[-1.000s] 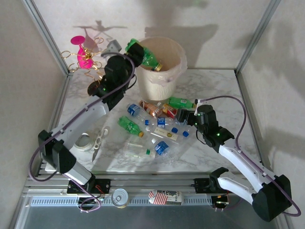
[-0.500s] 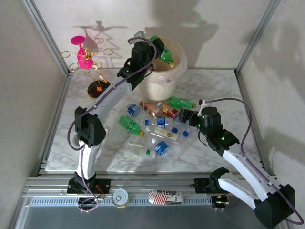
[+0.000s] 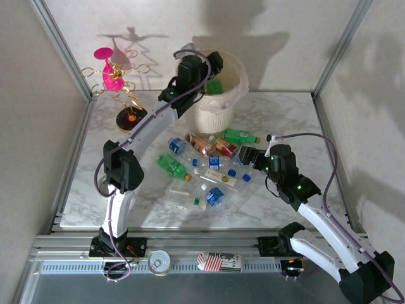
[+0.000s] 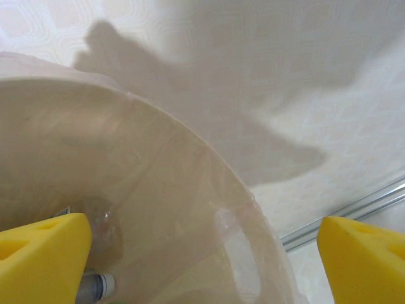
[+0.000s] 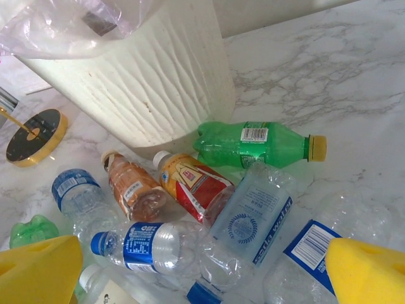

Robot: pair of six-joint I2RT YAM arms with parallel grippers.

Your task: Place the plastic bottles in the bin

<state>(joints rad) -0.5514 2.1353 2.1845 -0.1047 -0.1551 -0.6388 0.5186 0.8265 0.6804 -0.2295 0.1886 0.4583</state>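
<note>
Now: left gripper gaping over the bin, bottles crowding the marble

Up top, the left gripper is hovering over the tall cream ribbed bin, its yellow pads standing wide apart and gripping nothing. A green plastic bottle is falling into the bin's liner-covered mouth.

Down on the white marble table, the right gripper is hanging low, its jaws spread wide as well and empty, right at the edge of the pile.

Ahead of it, a green bottle with a yellow cap is lying on its side by the bin's foot, showing a white barcode patch on its green label. Beside it, a brown-tinted bottle with a red-and-white label is touching a second brown one with a paler label. A crushed clear bottle with a round blue emblem is overlapping a clear bottle with a blue wrap label. Lettering is showing on all of them, but most of it is too small to read.
</note>
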